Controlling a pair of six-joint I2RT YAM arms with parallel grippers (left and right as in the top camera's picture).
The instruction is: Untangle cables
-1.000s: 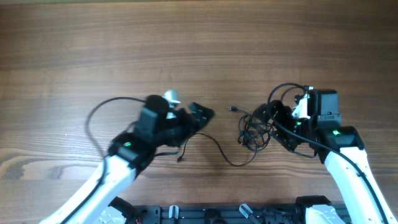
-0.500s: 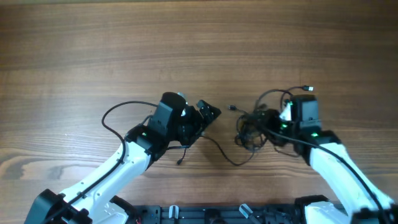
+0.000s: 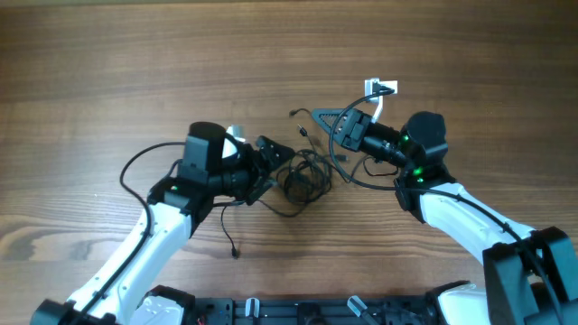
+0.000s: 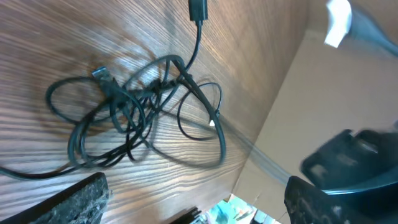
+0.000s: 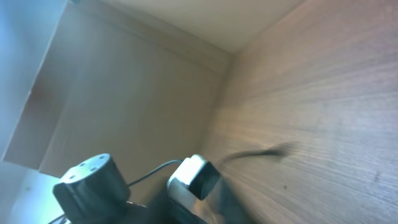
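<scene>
The left gripper (image 3: 271,169) is hovering, fingers spread wide, beside the tangled cables (image 3: 304,179) on the table (image 3: 135,72). The right gripper (image 3: 336,126) is possibly pinching a strand, but blur means I cannot tell.

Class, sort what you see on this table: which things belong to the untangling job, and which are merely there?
Belongs to the job:
- knot of thin black cables
- trailing loose plug end

Merely there:
- wooden table
- thick wire loop on the left arm
</scene>
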